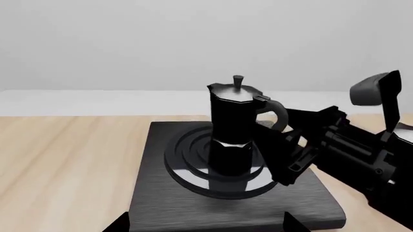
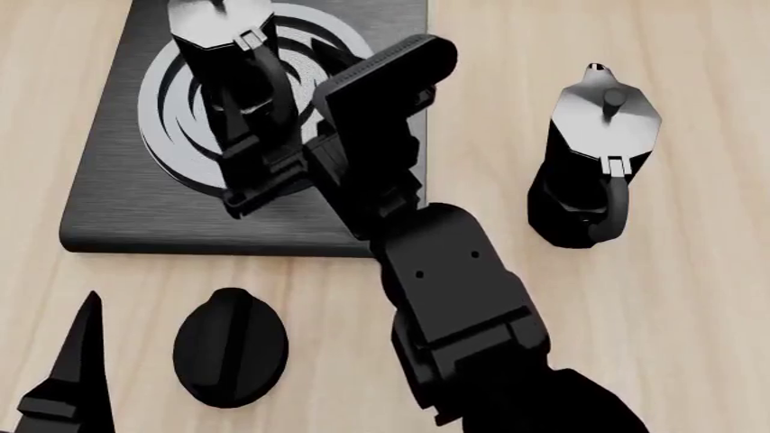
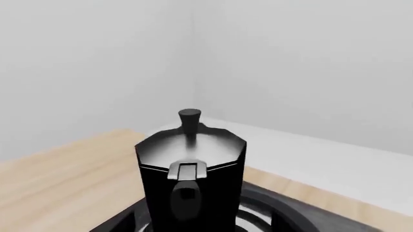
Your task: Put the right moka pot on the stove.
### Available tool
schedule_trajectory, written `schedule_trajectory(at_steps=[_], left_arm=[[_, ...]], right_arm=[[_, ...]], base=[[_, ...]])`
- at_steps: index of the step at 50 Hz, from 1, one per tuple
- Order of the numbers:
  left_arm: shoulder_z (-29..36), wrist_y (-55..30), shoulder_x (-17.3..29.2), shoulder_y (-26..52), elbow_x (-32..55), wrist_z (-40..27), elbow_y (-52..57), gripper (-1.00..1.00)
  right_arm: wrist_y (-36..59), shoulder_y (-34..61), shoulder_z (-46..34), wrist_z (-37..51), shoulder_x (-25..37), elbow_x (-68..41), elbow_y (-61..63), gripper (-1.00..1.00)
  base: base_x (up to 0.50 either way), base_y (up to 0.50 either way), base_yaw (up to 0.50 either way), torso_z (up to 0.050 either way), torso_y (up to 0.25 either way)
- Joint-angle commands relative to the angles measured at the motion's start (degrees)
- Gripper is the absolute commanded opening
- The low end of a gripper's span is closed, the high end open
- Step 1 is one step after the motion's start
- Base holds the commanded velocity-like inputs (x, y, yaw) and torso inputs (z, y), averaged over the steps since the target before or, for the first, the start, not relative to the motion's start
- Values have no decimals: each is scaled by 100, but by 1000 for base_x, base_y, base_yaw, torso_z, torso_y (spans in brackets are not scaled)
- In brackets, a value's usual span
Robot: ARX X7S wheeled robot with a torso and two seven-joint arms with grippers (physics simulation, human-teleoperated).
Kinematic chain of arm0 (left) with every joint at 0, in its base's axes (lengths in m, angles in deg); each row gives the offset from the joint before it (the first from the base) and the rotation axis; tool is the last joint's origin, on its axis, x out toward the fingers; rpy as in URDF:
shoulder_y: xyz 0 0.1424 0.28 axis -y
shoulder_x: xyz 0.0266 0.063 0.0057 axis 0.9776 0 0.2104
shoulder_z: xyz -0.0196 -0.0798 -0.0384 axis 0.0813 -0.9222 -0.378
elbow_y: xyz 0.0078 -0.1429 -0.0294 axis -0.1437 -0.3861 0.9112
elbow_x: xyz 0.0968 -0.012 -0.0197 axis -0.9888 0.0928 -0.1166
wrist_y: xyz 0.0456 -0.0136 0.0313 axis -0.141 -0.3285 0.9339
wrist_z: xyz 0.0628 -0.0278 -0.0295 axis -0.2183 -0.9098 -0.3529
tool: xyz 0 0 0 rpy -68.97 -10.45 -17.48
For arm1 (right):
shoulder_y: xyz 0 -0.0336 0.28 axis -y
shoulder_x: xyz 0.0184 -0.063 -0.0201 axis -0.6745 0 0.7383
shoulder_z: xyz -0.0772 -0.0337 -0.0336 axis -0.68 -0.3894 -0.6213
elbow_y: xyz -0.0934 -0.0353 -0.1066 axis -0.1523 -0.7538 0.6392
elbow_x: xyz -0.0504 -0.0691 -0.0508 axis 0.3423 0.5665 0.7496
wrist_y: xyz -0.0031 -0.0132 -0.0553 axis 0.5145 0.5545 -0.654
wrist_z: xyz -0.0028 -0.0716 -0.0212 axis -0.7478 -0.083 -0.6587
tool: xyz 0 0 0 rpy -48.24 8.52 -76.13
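The right moka pot, glossy black and faceted, stands upright on the round burner of the stove at the upper left of the head view. It also shows in the left wrist view, the pot on the stove. My right gripper reaches across from the lower right and is open around the pot's curved handle side. The right wrist view looks straight at the pot's lid and hinge. My left gripper hangs open over the table in front of the stove, holding nothing.
A second identical moka pot stands on the wooden table to the right of the stove. A small round black knob lies in front of the stove, close to my left gripper's fingers.
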Motion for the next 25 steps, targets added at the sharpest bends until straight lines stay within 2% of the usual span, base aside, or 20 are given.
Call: schedule_trajectory(at_steps=[1, 15, 19, 25], left_arm=[[19, 10, 5, 9, -2, -9, -17, 100], [49, -133, 5, 159, 148, -60, -97, 100], [67, -114, -13, 156, 128, -47, -138, 100], [72, -101, -21, 161, 138, -44, -164, 100]], right_arm=[[38, -17, 20, -32, -3, 68, -99, 100], [-57, 41, -11, 156, 59, 264, 39, 100], [125, 156, -435, 1503, 1130, 742, 2186, 100], [382, 395, -656, 2515, 2056, 1012, 4025, 100]], base=[[0, 0, 0, 0, 0], [0, 0, 0, 0, 0], [0, 0, 0, 0, 0], [0, 0, 0, 0, 0]])
